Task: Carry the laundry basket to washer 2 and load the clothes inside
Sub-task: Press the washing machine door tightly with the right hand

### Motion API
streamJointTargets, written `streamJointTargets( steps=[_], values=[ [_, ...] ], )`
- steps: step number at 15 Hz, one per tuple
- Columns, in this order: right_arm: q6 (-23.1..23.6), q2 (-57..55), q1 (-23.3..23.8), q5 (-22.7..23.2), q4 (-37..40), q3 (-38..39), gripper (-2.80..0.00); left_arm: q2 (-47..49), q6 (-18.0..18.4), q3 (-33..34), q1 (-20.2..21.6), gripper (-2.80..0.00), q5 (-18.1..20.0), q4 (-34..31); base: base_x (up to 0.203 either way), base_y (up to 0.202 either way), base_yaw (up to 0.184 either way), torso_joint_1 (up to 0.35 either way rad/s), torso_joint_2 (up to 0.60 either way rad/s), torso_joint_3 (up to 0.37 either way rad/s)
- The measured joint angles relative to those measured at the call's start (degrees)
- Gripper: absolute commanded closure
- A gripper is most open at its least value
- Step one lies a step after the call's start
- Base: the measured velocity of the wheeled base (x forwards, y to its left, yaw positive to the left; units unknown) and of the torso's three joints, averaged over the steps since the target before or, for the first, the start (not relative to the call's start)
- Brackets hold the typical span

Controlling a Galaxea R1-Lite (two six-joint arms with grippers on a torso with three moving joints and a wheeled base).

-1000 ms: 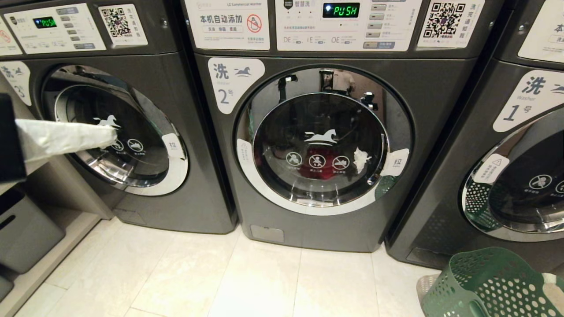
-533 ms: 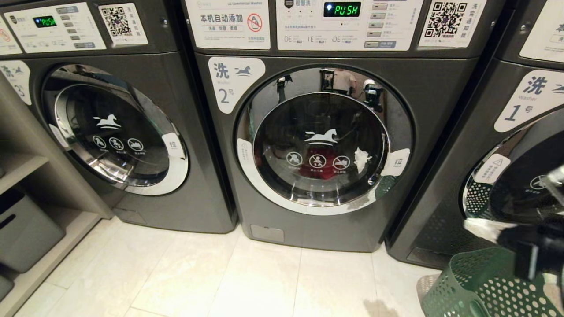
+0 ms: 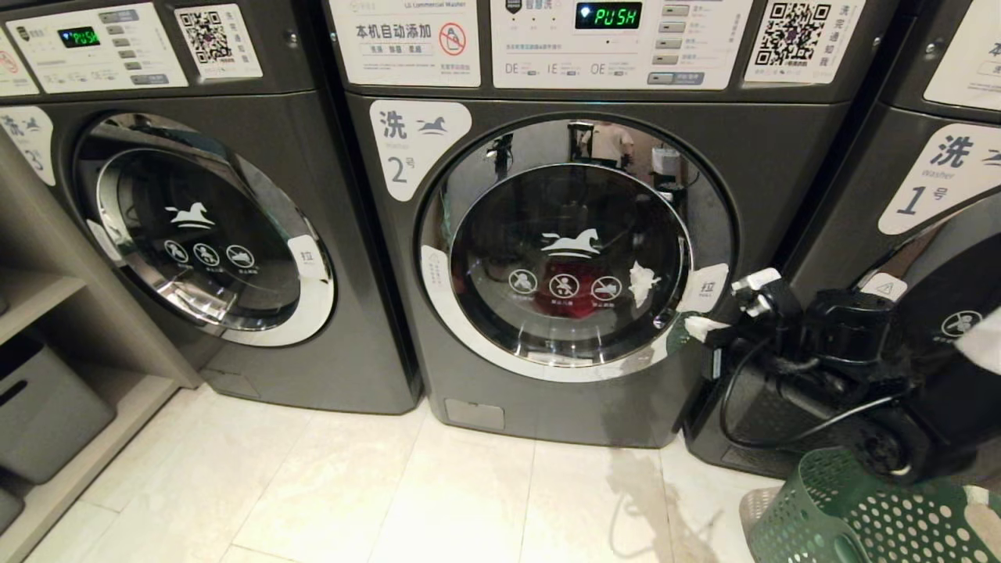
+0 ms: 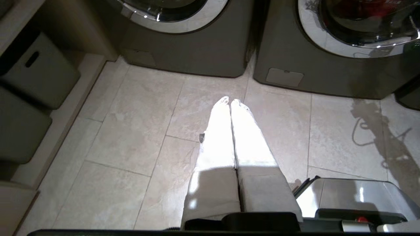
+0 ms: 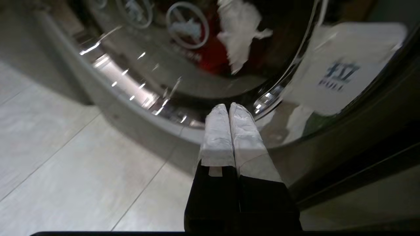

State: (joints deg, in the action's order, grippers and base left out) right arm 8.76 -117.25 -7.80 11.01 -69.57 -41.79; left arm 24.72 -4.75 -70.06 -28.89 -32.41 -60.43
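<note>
- Washer 2 (image 3: 575, 258) is standing in the middle of the row with its chrome-ringed glass door shut and its display reading PUSH.
- The clothes (image 3: 575, 301) are showing behind that glass, a red garment low in the drum and a white piece (image 5: 239, 46) pressed against the door.
- The right gripper (image 3: 698, 326) is reaching in from the right, its white-wrapped fingers (image 5: 229, 131) pressed together and gripping nothing, its tip sitting at the lower right of the door ring, just below the white pull tab (image 3: 704, 288).
- The left gripper (image 4: 230, 101) is hanging over the pale floor tiles (image 4: 137, 137) in front of the machines, fingers closed and empty.
- The laundry basket (image 3: 852, 516) is sitting on the floor at the lower right, before washer 1 (image 3: 923, 234).
</note>
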Motion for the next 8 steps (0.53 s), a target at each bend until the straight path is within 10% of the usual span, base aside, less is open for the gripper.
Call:
streamJointTargets(
  steps=[8],
  values=[
    [1.2, -8.9, 0.3, -11.4, -4.4, -11.8, 0.0, -7.8, 0.9, -1.3, 12.2, 0.0, 9.4, -8.2, 0.0, 0.0, 0.0, 0.0, 0.0, 0.0]
  ],
)
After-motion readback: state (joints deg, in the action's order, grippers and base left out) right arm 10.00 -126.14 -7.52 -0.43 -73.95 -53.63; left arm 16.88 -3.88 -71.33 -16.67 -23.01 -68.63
